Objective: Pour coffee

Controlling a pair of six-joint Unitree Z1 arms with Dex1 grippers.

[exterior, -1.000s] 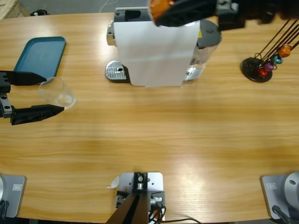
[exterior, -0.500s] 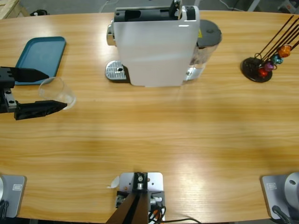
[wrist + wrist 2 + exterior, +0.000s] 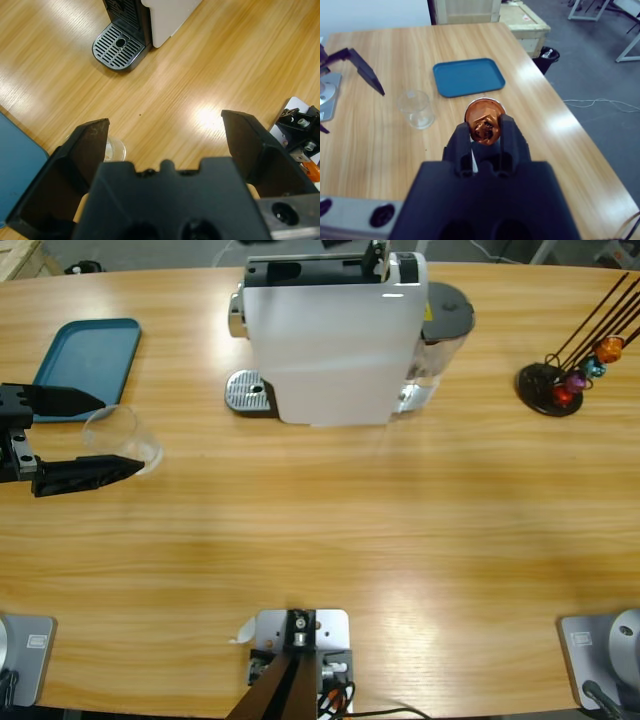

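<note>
Left gripper (image 3: 98, 432) at the table's left edge, jaws wide apart, well above the empty glass (image 3: 124, 438); no contact visible. Glass stands upright just beside the blue tray (image 3: 88, 360), near the left end of the table (image 3: 330, 530).

Right gripper (image 3: 485, 131) is out of the high view; wrist view shows it raised above the table, jaws clamped on an orange capsule (image 3: 483, 121), foil face toward the camera.

Machine (image 3: 330, 335) sits at the far edge, mid-table; drip grille (image 3: 250, 393) on its left side is bare. Capsule stand (image 3: 565, 375) near the far right corner holds more capsules.

Coffee: none seen anywhere; glass is clear and dry as far as can be told.

Progress, judged: early. Capsule is picked, but not loaded; glass not yet gripped nor placed on the grille; nothing brewed, nothing poured. Remaining: load capsule, move glass under the spout, brew, pour
</note>
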